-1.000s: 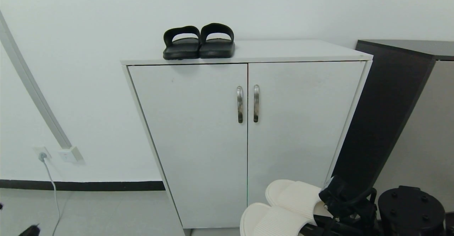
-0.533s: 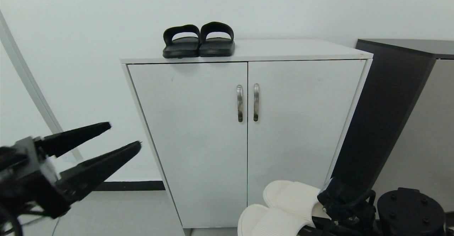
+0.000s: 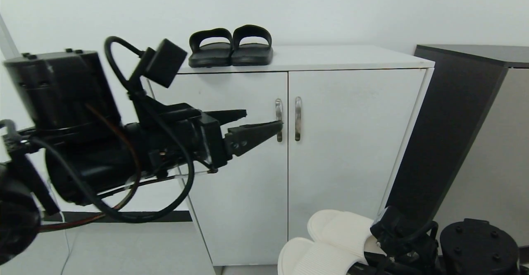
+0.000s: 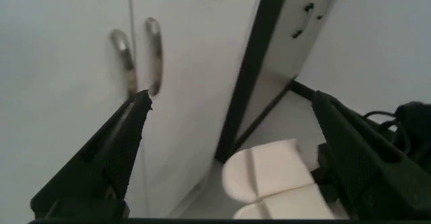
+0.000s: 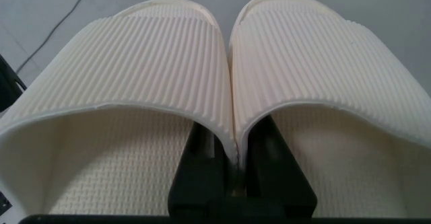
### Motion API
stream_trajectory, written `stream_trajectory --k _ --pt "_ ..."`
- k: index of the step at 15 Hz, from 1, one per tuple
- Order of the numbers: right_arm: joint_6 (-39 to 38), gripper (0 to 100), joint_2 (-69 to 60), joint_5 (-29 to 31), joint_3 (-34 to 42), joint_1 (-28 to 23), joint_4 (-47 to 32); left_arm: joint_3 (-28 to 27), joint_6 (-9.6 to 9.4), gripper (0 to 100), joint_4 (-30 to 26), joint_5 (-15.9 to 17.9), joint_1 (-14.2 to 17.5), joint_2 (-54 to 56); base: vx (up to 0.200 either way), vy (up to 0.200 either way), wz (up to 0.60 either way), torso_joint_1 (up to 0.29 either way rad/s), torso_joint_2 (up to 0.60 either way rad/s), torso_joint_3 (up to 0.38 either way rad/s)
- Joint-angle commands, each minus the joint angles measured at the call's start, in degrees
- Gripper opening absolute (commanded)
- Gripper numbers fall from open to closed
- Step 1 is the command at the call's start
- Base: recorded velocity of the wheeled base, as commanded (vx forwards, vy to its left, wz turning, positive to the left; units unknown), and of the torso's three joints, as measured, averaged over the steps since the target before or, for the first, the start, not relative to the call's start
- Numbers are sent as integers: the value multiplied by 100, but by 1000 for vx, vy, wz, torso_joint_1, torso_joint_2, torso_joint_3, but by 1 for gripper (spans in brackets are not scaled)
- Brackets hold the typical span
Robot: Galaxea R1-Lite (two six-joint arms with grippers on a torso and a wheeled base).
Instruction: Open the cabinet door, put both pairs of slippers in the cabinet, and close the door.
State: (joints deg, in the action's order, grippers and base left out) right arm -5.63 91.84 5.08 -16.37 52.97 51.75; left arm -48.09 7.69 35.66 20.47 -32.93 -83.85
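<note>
Head view: left gripper (image 3: pixel 264 118), jaws apart, by the shut cabinet's (image 3: pixel 351 142) handle (image 3: pixel 279 107), black slippers (image 3: pixel 231 48) on top. Right wrist view: right gripper (image 5: pixel 236 173) pinching white slippers' (image 5: pixel 155 69) adjoining straps.

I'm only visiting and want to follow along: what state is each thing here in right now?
Left cabinet door, shut.
Right cabinet door, shut.
Black slippers, side by side on top of the cabinet.
White slippers, gripped together low by the right door.
Left end effector, open, one fingertip by the left door's handle.
Right end effector, shut on the white slippers.
</note>
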Motion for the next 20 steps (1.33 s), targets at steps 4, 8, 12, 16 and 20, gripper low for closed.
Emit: stream_trajectory --k 4,8,12,16,20 --pt "1 0 9 -34 11 3 2 -719 426 100 214 757 -223 -1160 0 0 0 0 0 0" --pt "1 0 114 -60 20 3 2 -1352 1041 100 240 985 -320 -1740 0 0 0 0 0 0" --pt "1 0 141 -60 29 21 2 -1695 1200 100 205 1196 -311 -1978 0 0 0 0 0 0" --pt "1 0 141 -60 29 12 2 -1765 1182 100 170 625 -284 -2127 0 0 0 0 0 0" --pt "1 0 141 -51 29 12 2 -1941 1173 100 -41 -78 -284 -2136 0 0 0 0 0 0"
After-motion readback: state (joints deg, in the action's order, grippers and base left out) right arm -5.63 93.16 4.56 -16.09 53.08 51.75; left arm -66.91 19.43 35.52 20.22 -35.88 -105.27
